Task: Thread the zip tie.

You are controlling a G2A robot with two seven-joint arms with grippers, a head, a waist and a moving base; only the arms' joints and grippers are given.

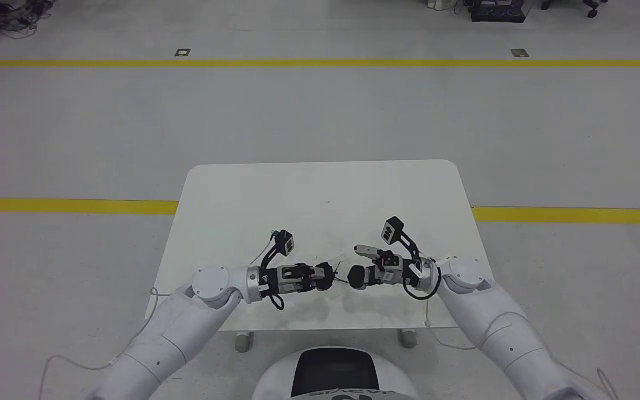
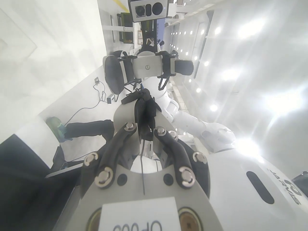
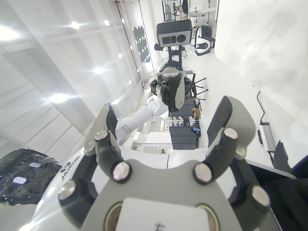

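On the left side of the white table, the left arm lies low over the near edge, its forearm pointing toward the middle. The left gripper is pinched to a narrow point, its two black fingers pressed together on the zip tie. In the left wrist view the tie is a thin black strand that comes out from between the closed fingers and trails back along the middle of the gripper toward the wrist. A short dark bit also juts past the fingertips, though its exact shape is hard to make out. In the top view the left gripper's tip faces the other gripper across the middle of the table's near part, with a thin dark line showing in the small gap between the two.

Further right, the right gripper faces the left one almost head-on, near it but apart. It is spread wide, and its two dark ribbed pads stand well apart with nothing between them. The right wrist view looks through that gap at the left gripper farther off. The tie sits wholly in the left gripper's grasp. Its free end does not reach the right gripper's pads. The right arm comes in from the table's near right corner.
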